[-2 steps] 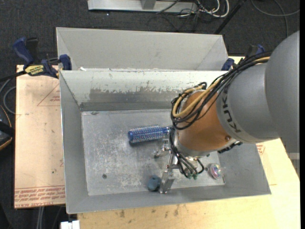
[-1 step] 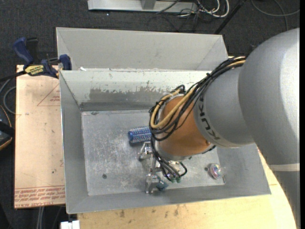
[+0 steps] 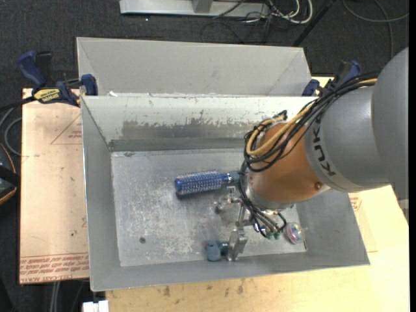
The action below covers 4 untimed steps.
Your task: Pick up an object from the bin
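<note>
Hanging low near the front wall of the bin (image 3: 162, 236), the jaws end in a small blue-grey fingertip. The fingertip sits at the end of its metal finger, on the side away from the arm (image 3: 364, 142). How far the jaws stand open cannot be told, since the tip reads as a tangle of bright metal seen from above.

Beyond the jaws, toward the back wall, a blue hairbrush (image 3: 200, 183) lies flat, its bristled head pointing away from the arm. On the arm's side of the jaws, near them, a small round shiny thing (image 3: 294, 234) rests by the front wall.

The bin floor is grey metal, scuffed and speckled, with sloping walls around it. Behind the bin lies a dark floor (image 3: 65, 12) with loose cables (image 3: 286, 5) and a pale flat stand foot (image 3: 169, 5).

The orange cover (image 3: 279, 174) on the wrist and the broad grey arm hide the bin floor on that side. The hairbrush's handle end runs in under the wrist. What the round shiny thing is cannot be made out.
</note>
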Available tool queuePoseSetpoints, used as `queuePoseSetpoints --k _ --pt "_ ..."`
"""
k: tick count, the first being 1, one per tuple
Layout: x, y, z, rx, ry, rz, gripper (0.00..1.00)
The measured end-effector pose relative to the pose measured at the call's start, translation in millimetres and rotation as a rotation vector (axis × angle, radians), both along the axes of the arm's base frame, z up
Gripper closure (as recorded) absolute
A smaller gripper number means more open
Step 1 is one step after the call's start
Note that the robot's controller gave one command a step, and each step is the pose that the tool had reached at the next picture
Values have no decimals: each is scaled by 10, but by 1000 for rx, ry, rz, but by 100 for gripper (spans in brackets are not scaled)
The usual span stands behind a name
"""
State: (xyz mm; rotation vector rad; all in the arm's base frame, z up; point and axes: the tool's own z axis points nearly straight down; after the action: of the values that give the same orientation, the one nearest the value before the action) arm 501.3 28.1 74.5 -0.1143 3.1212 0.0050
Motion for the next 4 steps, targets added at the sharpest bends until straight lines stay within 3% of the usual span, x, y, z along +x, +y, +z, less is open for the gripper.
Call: queuePoseSetpoints --k 1,2,3,4 --pt "-122 392 16 -1 -8 -125 0" --pt "-146 559 16 -1 -7 -166 0" --pt "-185 589 -13 2 5 -164 100" --pt "-98 135 1218 -2 8 -103 100"
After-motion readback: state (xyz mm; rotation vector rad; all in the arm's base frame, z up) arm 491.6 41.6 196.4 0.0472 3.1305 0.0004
